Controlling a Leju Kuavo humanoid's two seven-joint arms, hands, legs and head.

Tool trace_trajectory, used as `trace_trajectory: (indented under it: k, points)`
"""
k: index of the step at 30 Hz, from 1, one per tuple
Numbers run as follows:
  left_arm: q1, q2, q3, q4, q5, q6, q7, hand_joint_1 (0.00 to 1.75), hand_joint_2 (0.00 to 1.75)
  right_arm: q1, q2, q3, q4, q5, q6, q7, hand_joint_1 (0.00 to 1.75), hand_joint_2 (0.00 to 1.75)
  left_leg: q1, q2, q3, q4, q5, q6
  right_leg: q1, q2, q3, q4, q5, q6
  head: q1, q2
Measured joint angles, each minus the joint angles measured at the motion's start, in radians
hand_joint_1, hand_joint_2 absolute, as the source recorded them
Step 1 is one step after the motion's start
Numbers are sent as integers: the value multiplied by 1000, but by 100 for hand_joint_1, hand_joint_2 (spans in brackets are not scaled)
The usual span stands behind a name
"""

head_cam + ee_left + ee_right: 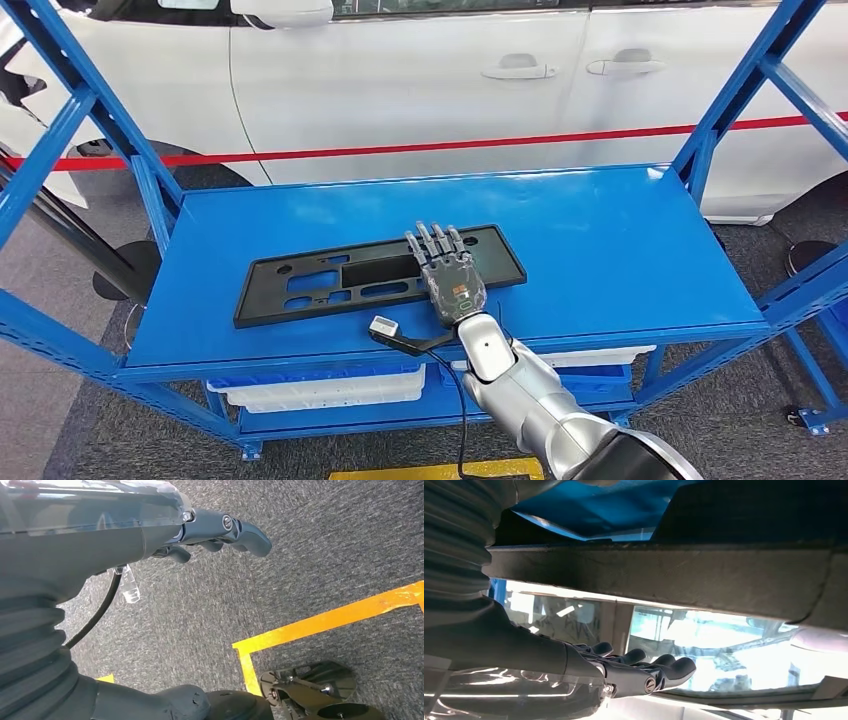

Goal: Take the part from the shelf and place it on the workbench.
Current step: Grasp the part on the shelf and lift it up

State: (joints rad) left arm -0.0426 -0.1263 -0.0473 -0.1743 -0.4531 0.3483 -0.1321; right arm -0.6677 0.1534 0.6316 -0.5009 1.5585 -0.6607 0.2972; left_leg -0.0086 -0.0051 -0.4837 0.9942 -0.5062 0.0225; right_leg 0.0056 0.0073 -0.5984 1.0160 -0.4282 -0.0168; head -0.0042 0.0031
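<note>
While the part [378,275] lies flat on the blue shelf [600,250], the task is judged to be at its start: nothing has been lifted and nothing placed. A worktop is not seen in these views, so the carry and the set-down are both left.

The right hand [450,275] is extended over the part's right portion, fingers [432,240] straight and spread, nothing grasped. Whether the palm touches the part cannot be told from the head view. From the right wrist view, the fingers [659,667] are seen stretched out alongside a dark edge, presumably the part's rim, with no grip closed on it.

The left hand [220,532] hangs over grey carpet near yellow floor tape [320,622]; its fingers are loosely bent, nothing held.

Count:
- part: one, black, long, slotted
- shelf unit: one, blue, with upper deck in use
- bins [330,388] below the deck: two seen, partly hidden
- white car [420,80] behind: one
- hands: two

Still required, by judgement: grasp, lift, turn, place.
</note>
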Motion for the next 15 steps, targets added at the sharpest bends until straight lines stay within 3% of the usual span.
trace_trajectory:
  k: [15]
  points:
    - [0, -1, 11, 0, 13, -14, -53, 0, 175, -7, 0, 1, 20, -6, -3, -34, 0, 175, 0, 0, 2, 0, 0, 0, 0, 0, 2, 0, 0, 0, 0, 0]
